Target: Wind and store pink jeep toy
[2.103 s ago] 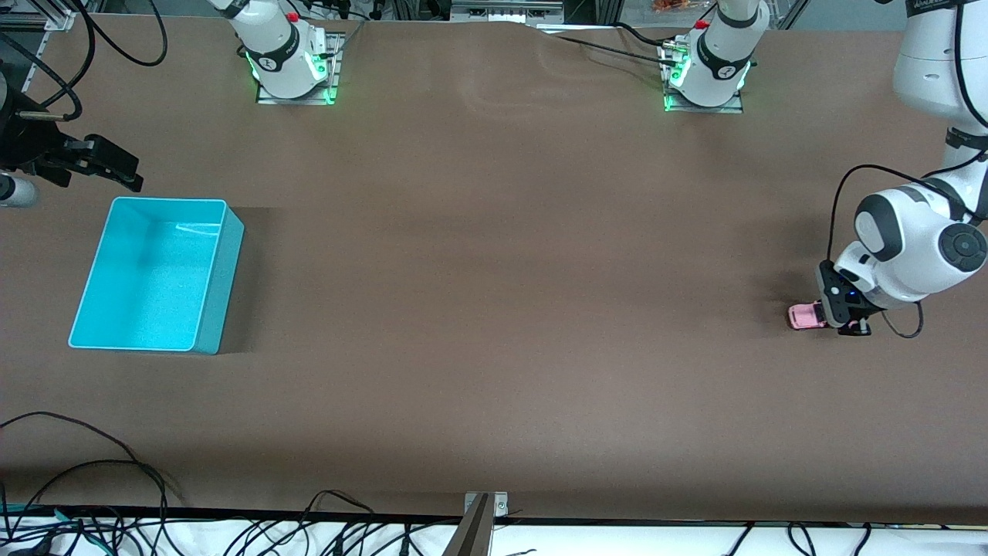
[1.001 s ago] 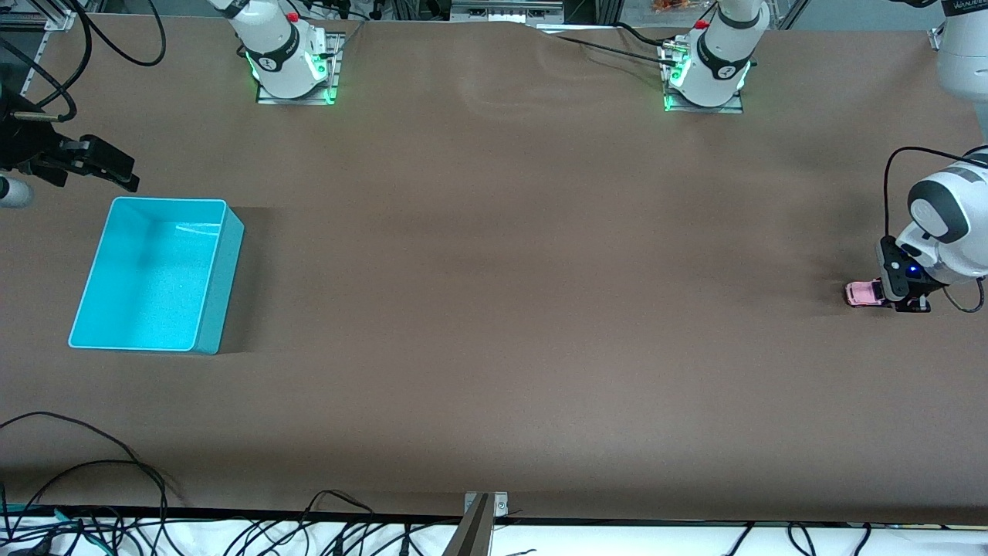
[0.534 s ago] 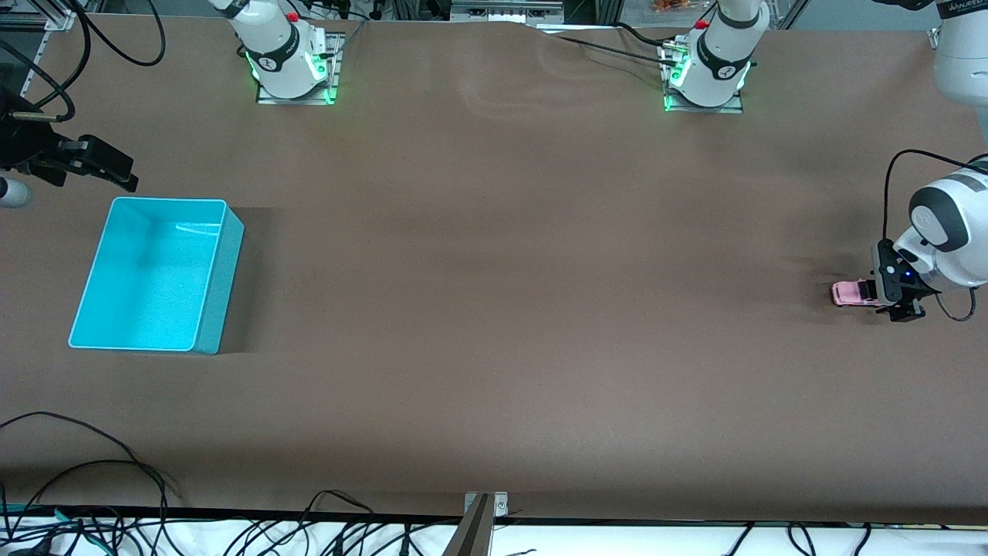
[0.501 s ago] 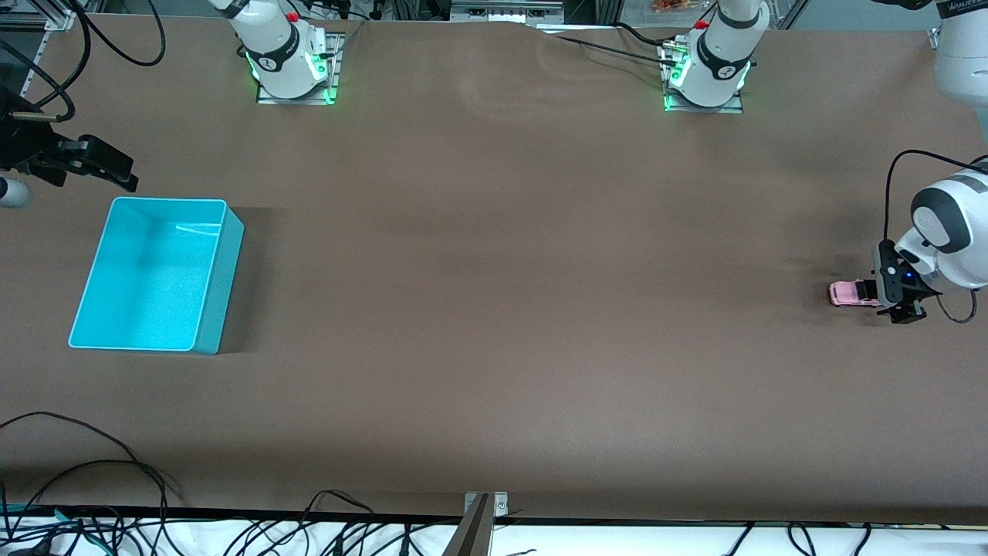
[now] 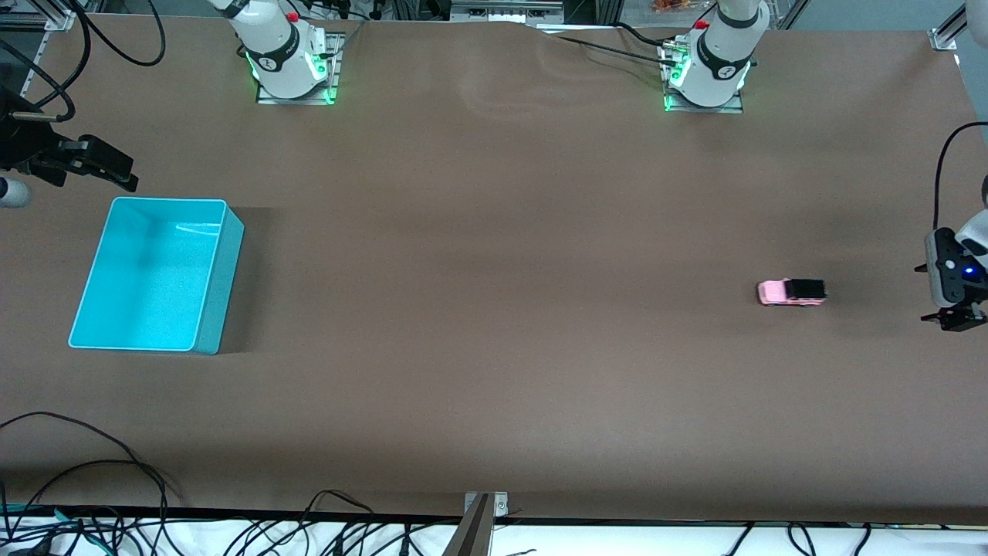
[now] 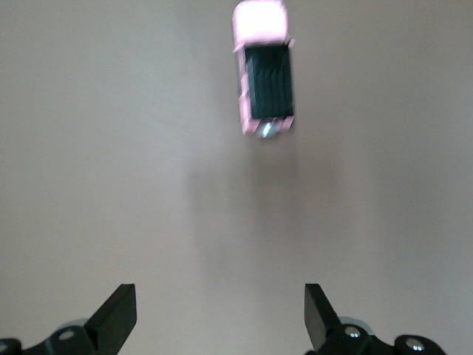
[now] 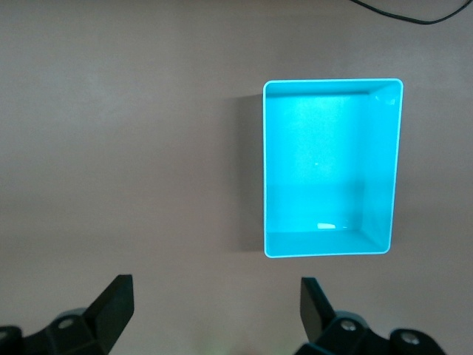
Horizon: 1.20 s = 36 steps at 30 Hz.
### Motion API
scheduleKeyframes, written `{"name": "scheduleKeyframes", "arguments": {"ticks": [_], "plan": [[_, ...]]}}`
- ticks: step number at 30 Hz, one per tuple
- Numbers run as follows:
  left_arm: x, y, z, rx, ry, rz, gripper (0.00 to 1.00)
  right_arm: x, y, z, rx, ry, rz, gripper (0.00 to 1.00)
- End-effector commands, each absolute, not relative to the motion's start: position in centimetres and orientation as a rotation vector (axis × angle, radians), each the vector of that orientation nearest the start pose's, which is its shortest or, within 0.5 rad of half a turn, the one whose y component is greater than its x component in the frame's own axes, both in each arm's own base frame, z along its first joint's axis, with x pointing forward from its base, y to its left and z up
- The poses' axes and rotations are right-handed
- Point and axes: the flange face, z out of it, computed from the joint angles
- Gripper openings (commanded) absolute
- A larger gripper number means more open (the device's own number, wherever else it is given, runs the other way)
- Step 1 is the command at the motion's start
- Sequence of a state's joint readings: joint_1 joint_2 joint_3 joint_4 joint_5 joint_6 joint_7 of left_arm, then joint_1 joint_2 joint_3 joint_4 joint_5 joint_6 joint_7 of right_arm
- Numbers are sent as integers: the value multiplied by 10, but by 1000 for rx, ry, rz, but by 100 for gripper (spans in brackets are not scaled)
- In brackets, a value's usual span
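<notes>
Pink jeep toy (image 5: 791, 292) sits free on the worktop, nose toward the turquoise bin (image 5: 214, 284); left gripper (image 5: 955, 309), nearer, and right gripper (image 5: 116, 171) gape empty.

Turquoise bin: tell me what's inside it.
Nothing: the turquoise bin shows only its bare floor in the front and right wrist views. The pink jeep toy sits on the table, toward the left arm's end.

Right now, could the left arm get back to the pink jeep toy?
Probably yes: the pink jeep toy stands alone on bare table, and the left gripper hangs nearby with jaws open.
</notes>
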State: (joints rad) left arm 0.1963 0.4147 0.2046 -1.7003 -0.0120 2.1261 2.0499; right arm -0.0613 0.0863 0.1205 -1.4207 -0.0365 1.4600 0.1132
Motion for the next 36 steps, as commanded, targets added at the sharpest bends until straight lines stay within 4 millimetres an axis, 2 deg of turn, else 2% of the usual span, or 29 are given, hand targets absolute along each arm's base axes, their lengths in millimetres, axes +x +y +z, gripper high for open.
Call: {"name": "scheduleKeyframes", "arguments": {"ticks": [1, 4, 7, 12, 14, 23, 26, 31, 36], "plan": [[618, 194, 435, -2031, 2238, 8, 100, 569, 24, 639, -3183, 77, 82, 100], [618, 177, 463, -2147, 2075, -47, 100, 569, 24, 639, -3183, 77, 82, 100], [618, 158, 480, -2279, 1913, -91, 100, 569, 24, 639, -3183, 77, 82, 100], [612, 128, 503, -2390, 1786, -123, 100, 570, 23, 636, -3182, 44, 92, 100], [607, 115, 519, -2426, 1726, -157, 100, 570, 23, 636, -3182, 44, 92, 100], [582, 90, 556, -2694, 1295, -134, 100, 572, 23, 631, -3181, 49, 104, 100], [574, 78, 568, -2751, 1207, -132, 100, 572, 23, 631, -3181, 41, 102, 100], [562, 74, 587, -2830, 1028, -150, 100, 574, 23, 627, -3182, 41, 114, 100], [548, 58, 605, -2895, 876, -152, 100, 574, 23, 626, -3182, 44, 117, 100]]}}
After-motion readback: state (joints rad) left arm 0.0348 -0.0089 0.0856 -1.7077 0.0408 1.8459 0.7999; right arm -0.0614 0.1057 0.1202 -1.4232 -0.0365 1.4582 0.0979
